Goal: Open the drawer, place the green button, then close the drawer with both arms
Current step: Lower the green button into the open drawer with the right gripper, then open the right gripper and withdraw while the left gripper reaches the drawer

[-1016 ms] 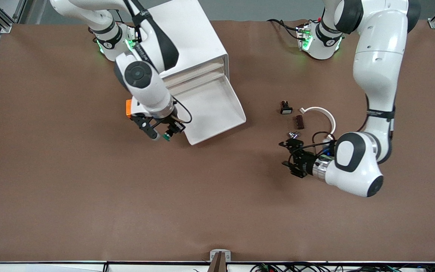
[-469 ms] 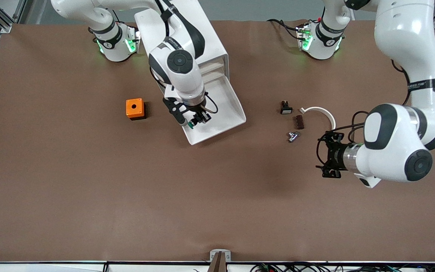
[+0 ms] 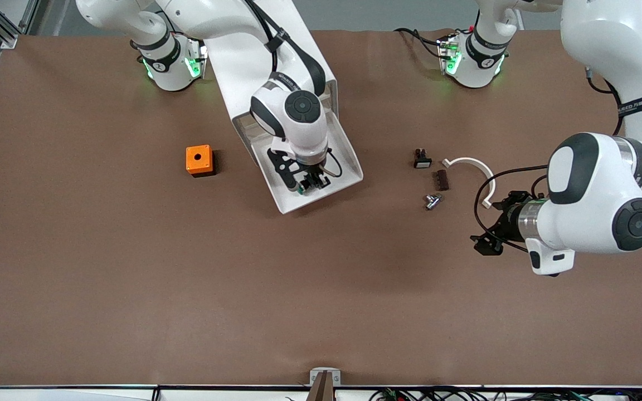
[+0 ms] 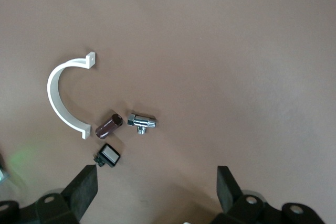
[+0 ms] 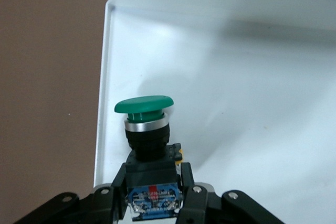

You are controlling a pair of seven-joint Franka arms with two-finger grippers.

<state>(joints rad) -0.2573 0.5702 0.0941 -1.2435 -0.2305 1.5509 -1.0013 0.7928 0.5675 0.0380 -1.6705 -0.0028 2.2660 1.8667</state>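
The white drawer (image 3: 339,167) stands pulled out of the white box cabinet (image 3: 293,50). My right gripper (image 3: 305,184) is shut on the green-capped button (image 5: 144,106) and holds it over the open drawer's tray (image 5: 252,87), near its front corner. The button shows as a small green spot in the front view (image 3: 301,190). My left gripper (image 3: 486,245) is open and empty, high over bare table toward the left arm's end; its fingers (image 4: 84,187) frame brown table.
An orange cube with a hole (image 3: 199,160) sits toward the right arm's end. A black piece with a white cap (image 3: 422,160), a dark brown piece (image 3: 441,180), a chrome fitting (image 3: 432,201) and a white curved clip (image 3: 474,167) lie beside my left gripper.
My right gripper has carried the button from beside the drawer's front corner to over the tray. My left arm has swung away from the small parts toward its own end.
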